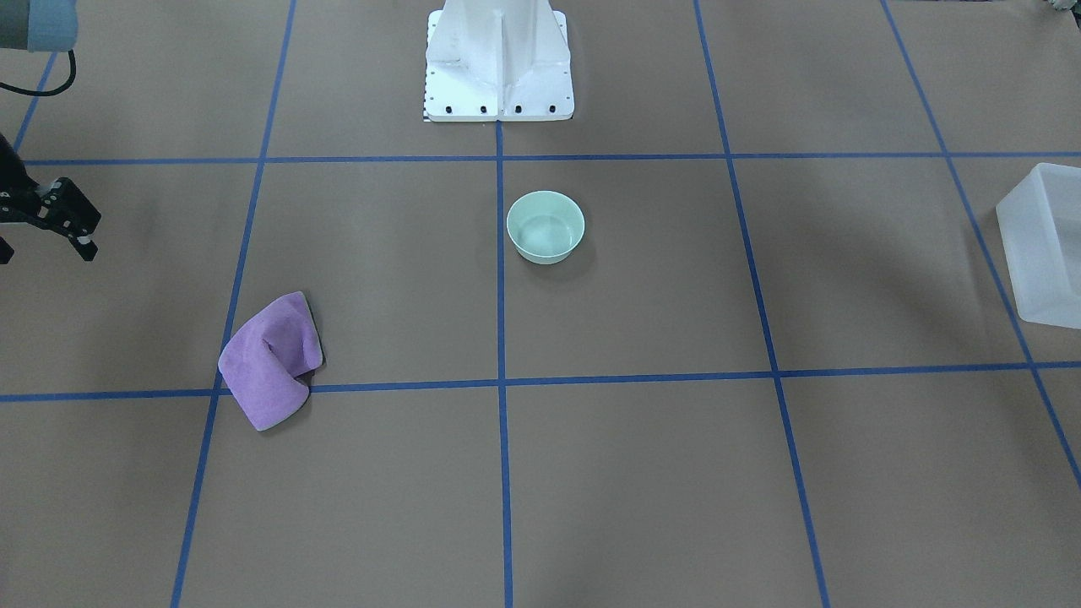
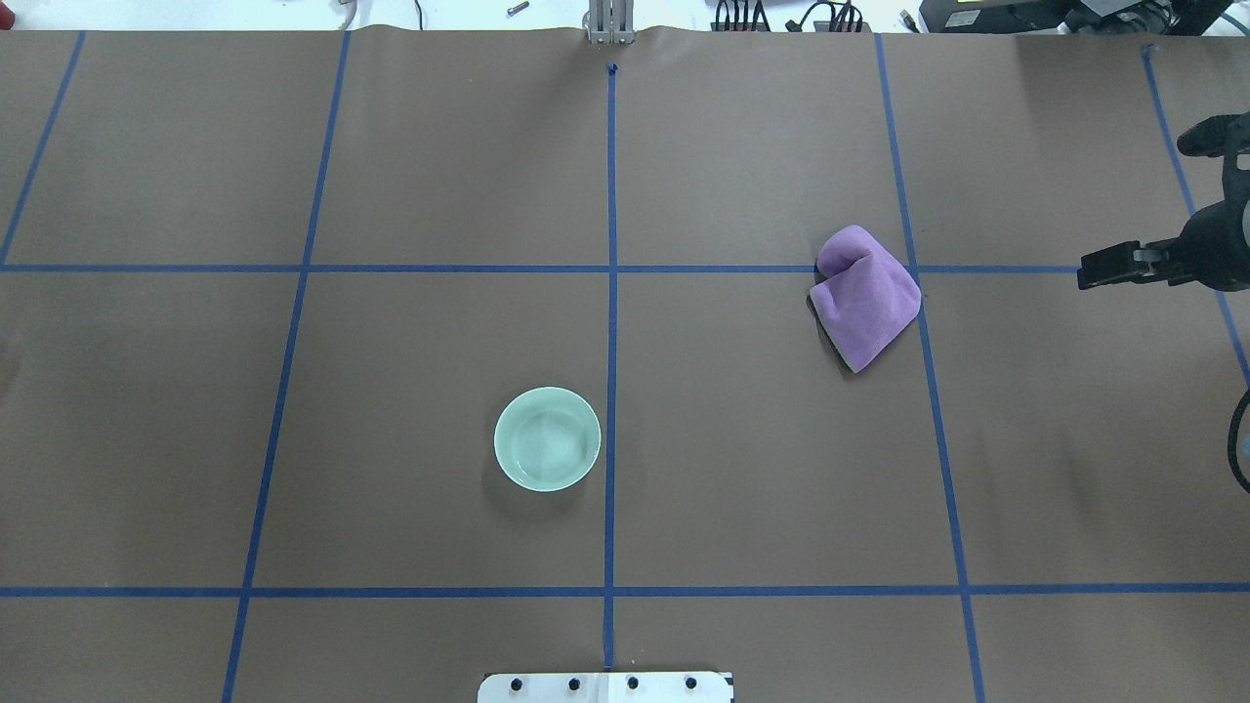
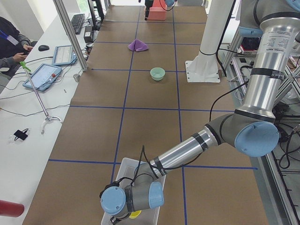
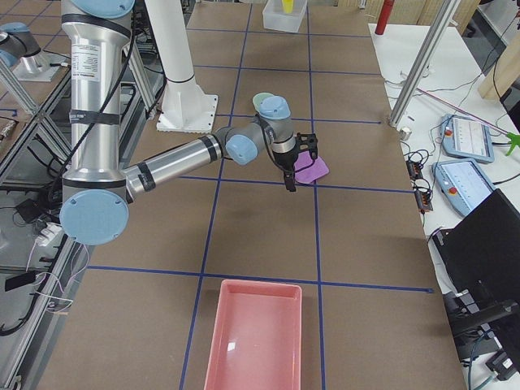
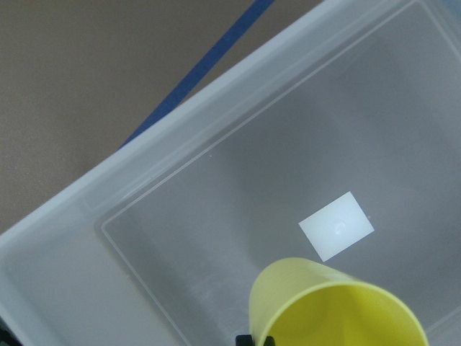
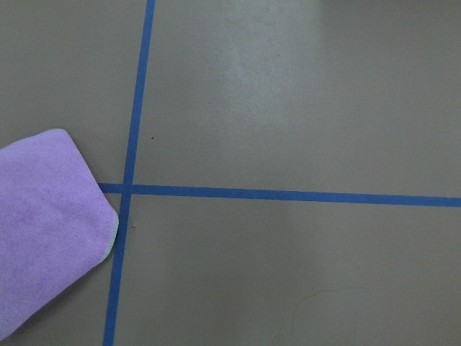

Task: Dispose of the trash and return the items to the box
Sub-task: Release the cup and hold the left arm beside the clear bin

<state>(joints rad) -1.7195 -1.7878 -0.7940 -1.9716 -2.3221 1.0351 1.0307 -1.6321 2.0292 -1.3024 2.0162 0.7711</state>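
A pale mint-green bowl [image 1: 545,226] stands upright and empty near the table's middle; it also shows in the overhead view [image 2: 547,438]. The frosted white box [image 1: 1043,245] sits at the table's left end. My left gripper is low over the box [image 3: 121,165]. The left wrist view looks into the box [image 5: 216,122], where a yellow cup [image 5: 331,310] sits right at the gripper. I cannot tell whether the gripper holds it. My right gripper [image 1: 44,250] is open and empty, above the table beside a purple cloth [image 2: 864,293].
The crumpled purple cloth [image 1: 270,363] lies on the table's right half. A pink tray [image 4: 252,337] sits at the table's right end. The white robot base [image 1: 498,67] stands at the near edge. Operators' desks with tablets run along the far side.
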